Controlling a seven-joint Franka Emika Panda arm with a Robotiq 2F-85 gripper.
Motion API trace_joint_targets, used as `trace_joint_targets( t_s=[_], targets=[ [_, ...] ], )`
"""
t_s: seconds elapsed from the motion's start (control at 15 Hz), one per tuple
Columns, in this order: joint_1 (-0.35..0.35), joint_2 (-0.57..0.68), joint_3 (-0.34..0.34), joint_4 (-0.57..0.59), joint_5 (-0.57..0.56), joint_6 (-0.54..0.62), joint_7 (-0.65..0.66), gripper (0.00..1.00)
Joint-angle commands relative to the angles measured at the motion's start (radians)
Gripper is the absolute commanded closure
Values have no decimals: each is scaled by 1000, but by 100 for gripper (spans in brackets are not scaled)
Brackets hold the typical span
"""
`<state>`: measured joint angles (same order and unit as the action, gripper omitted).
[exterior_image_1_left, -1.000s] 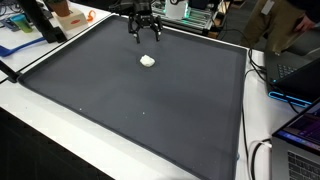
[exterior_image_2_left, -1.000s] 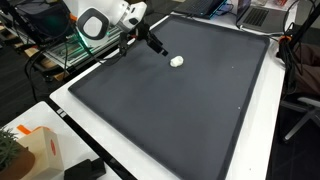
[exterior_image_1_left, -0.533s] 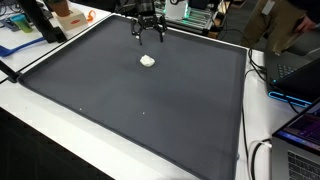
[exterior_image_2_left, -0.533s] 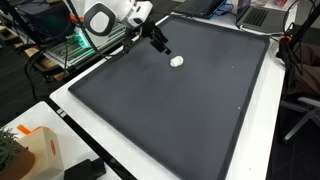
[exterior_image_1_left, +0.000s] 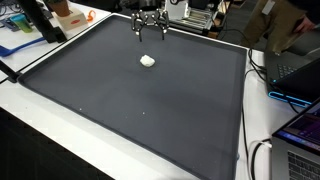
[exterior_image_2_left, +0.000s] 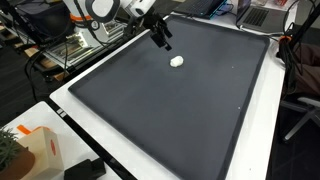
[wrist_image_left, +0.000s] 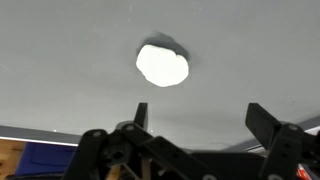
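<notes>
**Gripper.** The gripper (exterior_image_1_left: 150, 33) hung above the mat (exterior_image_1_left: 130, 105), close to the mat's far edge in an exterior view and clear of the surface. Its jaws stood fully apart and held nothing. The wrist view showed only bare mat between the two fingers (wrist_image_left: 140, 115).

**Lump.** The lump (exterior_image_1_left: 147, 60), small, white and crumpled, lay on the mat inward of that same edge and about at the mat's centre. In both exterior views it rested alone, touching nothing but the mat.

**Separation.** The lump was near the gripper but apart from it, with a visible strip of mat between them and no contact.

**Bearing.** From the gripper, the lump lay lower and further in over the mat, toward its centre. In the wrist view it sat ahead of the fingertips and off the midline of the gap. It was nearer the finger at that picture's left, but within the width of the gap.

**Shape.** The lump appeared nearly round, slightly wider than deep in the wrist view. No marked long axis could be made out, so jaw alignment is judged of little consequence.
</notes>
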<state>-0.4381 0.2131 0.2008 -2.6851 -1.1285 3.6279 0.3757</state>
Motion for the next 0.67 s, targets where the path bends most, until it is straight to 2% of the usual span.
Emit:
trace_joint_targets(
  t_s=[0.0,0.2,0.27,0.47,0.6],
  targets=[
    [12,-99,35,-40,-8,-96,138,0],
    [16,-128,68,-33,-38,-125,220,0],
    [13,-81,54,-15,-11,-91,162,0],
    [17,-102,66,-16,-19,-100,192,0],
    [41,-132,93,-11,51,-175,288,0]
  ],
)
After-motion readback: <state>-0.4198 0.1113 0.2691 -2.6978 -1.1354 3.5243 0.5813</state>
